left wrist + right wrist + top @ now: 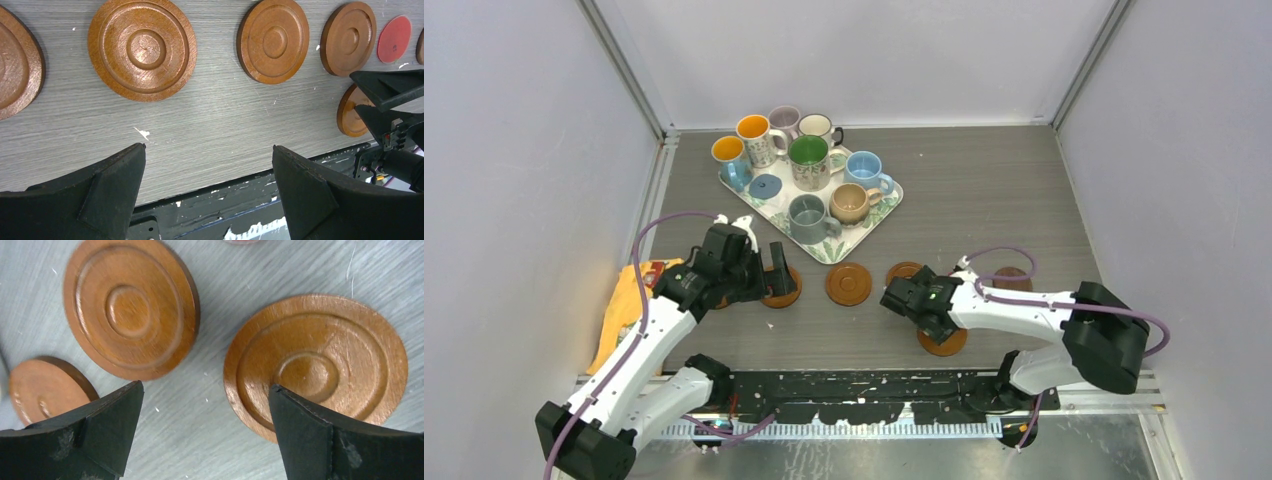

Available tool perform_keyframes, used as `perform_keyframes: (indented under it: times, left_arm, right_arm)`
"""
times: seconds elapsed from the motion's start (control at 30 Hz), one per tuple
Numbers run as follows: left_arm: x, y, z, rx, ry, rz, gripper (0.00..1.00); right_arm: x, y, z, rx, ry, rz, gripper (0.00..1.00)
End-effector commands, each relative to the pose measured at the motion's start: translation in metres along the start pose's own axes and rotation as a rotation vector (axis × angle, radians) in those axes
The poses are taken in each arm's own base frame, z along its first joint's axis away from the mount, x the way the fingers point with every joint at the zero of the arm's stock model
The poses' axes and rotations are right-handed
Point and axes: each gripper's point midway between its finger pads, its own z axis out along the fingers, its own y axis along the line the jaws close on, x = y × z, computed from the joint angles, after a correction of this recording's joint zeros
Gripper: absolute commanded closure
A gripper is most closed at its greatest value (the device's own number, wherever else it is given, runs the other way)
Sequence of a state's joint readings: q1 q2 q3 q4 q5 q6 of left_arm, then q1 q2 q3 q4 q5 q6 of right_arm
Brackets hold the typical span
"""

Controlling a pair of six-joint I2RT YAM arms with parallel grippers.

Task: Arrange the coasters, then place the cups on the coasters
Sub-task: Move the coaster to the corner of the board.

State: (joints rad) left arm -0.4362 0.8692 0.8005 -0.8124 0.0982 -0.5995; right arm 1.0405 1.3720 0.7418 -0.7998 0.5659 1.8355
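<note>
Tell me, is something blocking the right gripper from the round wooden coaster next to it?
No, nothing visible is. The right gripper is open over the table, and the nearest coaster lies right by one finger. Only bare table shows between them. The cups all sit far off on the tray.

A grey wood-grain desk (984, 190) is shown. Ringed wooden coasters (848, 283) are laid flat on it in a loose row across its near half, with a thin red coaster (394, 38) among them and one more coaster (944, 346) set nearer the front edge. A leaf-patterned tray (769, 212) is set at the back left. A yellow cloth (619, 305) is spread at the left edge.
</note>
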Motion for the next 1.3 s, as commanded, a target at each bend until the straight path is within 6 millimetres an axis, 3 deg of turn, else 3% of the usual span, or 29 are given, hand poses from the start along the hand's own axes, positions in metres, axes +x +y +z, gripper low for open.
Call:
perform_keyframes:
  times: [0.0, 0.37, 0.5, 0.9, 1.27]
  left_arm:
    - [-0.008, -0.003, 0.0, 0.013, -0.027, 0.0, 0.0]
    - [-0.008, -0.003, 0.001, 0.009, -0.028, 0.0, 0.0]
    - [-0.009, -0.003, 0.0, 0.011, -0.031, 0.002, 0.0]
    - [-0.016, -0.004, -0.005, 0.006, -0.053, 0.013, 0.0]
    - [-0.029, -0.012, -0.012, 0.028, -0.087, 0.017, 0.0]
  right_arm:
    - [-0.013, -0.012, 0.012, 0.008, -0.027, 0.097, 0.0]
    - [-0.056, -0.078, 0.036, 0.161, -0.088, 0.219, 0.0]
    - [-0.076, -0.092, 0.04, 0.186, -0.108, 0.28, 0.0]
    - [-0.112, -0.105, 0.048, 0.283, -0.105, 0.333, 0.0]
    - [-0.134, -0.132, 0.054, 0.354, -0.089, 0.397, 0.0]
